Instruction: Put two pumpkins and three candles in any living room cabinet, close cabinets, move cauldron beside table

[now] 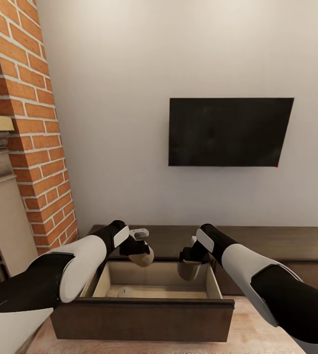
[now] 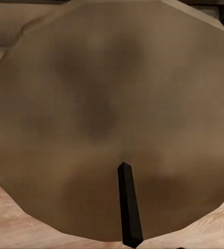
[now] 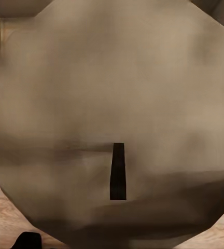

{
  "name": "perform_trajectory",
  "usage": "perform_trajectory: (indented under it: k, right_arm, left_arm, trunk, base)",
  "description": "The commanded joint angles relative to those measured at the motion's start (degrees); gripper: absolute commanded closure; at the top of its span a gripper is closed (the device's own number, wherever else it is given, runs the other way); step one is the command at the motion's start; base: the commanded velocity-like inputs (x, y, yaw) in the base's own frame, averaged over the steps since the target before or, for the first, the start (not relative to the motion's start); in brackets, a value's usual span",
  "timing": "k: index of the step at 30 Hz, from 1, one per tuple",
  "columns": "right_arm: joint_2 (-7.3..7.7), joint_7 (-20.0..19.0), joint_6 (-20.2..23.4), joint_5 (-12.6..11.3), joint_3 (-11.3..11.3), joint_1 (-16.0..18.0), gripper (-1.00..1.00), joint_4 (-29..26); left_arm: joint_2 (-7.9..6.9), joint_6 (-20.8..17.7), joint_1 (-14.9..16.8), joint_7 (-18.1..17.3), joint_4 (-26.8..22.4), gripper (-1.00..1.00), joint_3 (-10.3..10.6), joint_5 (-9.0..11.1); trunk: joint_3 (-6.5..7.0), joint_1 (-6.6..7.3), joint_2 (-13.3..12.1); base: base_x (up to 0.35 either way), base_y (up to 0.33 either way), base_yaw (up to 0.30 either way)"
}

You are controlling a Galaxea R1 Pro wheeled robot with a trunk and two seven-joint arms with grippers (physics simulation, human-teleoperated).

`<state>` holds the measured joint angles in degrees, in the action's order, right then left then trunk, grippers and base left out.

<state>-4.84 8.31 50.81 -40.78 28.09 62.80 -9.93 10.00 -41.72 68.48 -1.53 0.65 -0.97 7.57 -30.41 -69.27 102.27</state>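
Candles, one in the left gripper's (image 1: 141,254) fingers (image 1: 140,233) and one (image 1: 188,270) in the right gripper's (image 1: 187,259), hang over the cabinet's (image 1: 276,243) open drawer (image 1: 144,314).

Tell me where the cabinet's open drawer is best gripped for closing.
Probably the top edge of the drawer's front panel, from above: the panel is flat and handle-less, and that edge stands clear. The left end effector holds a candle; the right end effector holds another candle.

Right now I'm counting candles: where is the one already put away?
In the head view it lies on the open drawer's floor, near its left side: a candle, below the left gripper.
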Motion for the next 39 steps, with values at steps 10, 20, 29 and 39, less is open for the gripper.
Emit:
perform_trajectory:
  k: [10, 20, 29, 39]
  right_arm:
    - [-0.02, 0.47, 0.17, -0.61, 0.25, 0.05, 1.0, -0.09]
    - [-0.07, 0.29, -5.93, -0.61, 0.29, -0.03, 1.0, -0.09]
    - [-0.08, 0.14, -7.89, -0.61, 0.3, -0.04, 1.0, -0.08]
    - [-0.08, 0.13, -9.28, -0.61, 0.3, -0.06, 1.0, -0.07]
  left_arm:
    - [0.0, -0.19, 0.08, 0.04, 0.14, 1.0, -0.08, 0.35]
    - [0.0, 0.28, 0.08, 0.15, 0.23, 1.0, -0.15, 0.34]
    - [0.0, 5.94, 0.08, 0.21, 1.09, 1.0, -0.17, 0.32]
    - [0.0, 10.46, 0.08, 0.21, 1.46, 1.0, -0.17, 0.25]
  trunk:
    - [-2.75, -2.2, 4.07]
    - [-5.45, -4.39, 8.08]
    - [-7.52, -5.93, 10.89]
    - [-9.57, -7.69, 14.09]
  base:
    - [0.0, 0.0, 0.0]
    - [0.0, 0.0, 0.0]
    - [0.0, 0.0, 0.0]
    - [0.0, 0.0, 0.0]
